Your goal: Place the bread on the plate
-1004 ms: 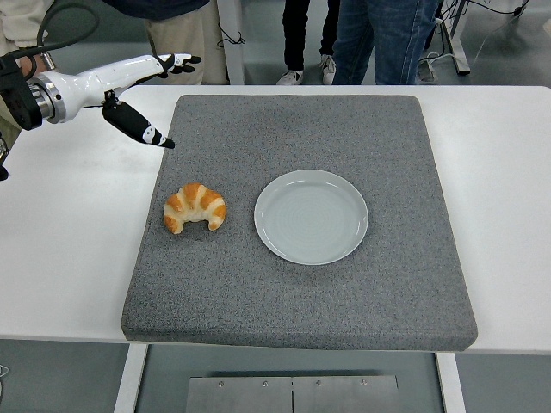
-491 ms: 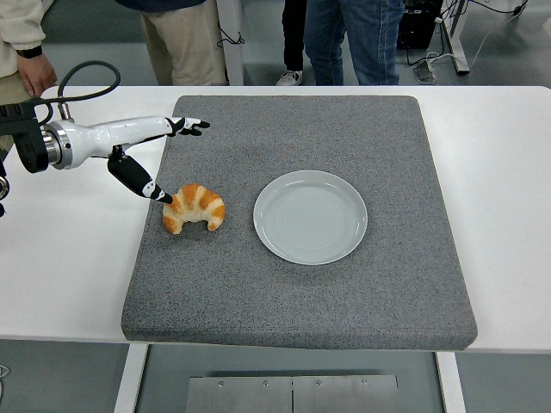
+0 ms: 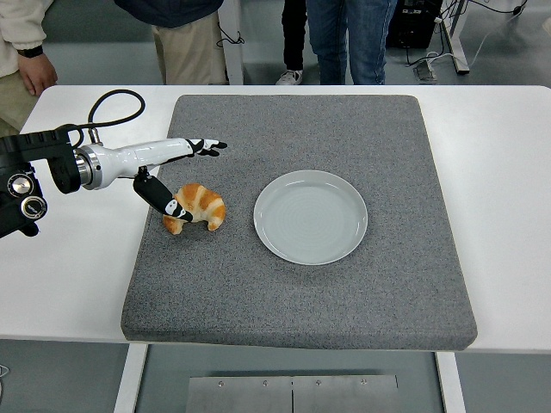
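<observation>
A golden croissant [image 3: 201, 206] lies on the grey mat [image 3: 301, 284], left of a round pale plate [image 3: 311, 216]. My left hand [image 3: 185, 176] reaches in from the left, open. Its long fingers [image 3: 202, 146] stretch out above and behind the croissant, and its black thumb [image 3: 165, 200] points down and hovers over the croissant's left end. The hand straddles the bread without closing on it. The right arm is out of sight.
The grey mat covers most of the white table [image 3: 508, 189]. Several people [image 3: 185, 39] stand along the table's far edge. A black cable [image 3: 112, 107] loops above my left forearm.
My left hand has come down and to the right, from the mat's far left corner to the croissant. Its thumb is now above the bread. The croissant and plate have stayed put.
</observation>
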Tool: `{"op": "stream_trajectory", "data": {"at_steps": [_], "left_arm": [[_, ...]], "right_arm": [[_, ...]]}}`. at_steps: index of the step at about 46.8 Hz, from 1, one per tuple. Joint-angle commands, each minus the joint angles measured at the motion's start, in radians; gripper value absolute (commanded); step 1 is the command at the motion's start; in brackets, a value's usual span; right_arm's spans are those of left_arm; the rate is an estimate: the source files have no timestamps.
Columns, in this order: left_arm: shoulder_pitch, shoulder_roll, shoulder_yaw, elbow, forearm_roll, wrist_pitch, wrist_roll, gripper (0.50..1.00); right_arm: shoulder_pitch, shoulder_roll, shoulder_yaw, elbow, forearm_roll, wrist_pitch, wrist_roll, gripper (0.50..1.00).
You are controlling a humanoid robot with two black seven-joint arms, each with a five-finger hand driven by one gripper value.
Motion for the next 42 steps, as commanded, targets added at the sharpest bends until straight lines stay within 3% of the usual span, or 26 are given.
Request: {"op": "stream_trajectory", "data": {"at_steps": [1, 42], "left_arm": [[0.011, -0.011, 0.000, 0.008, 0.008, 0.009, -0.001, 0.966], [0.083, -0.097, 0.001, 0.115, 0.142, 0.090, -0.018, 0.966]], "right_arm": [[0.000, 0.000, 0.000, 0.000, 0.000, 0.000, 0.000, 1.000], [0.002, 0.000, 0.000, 0.000, 0.000, 0.000, 0.000, 1.000]]}}
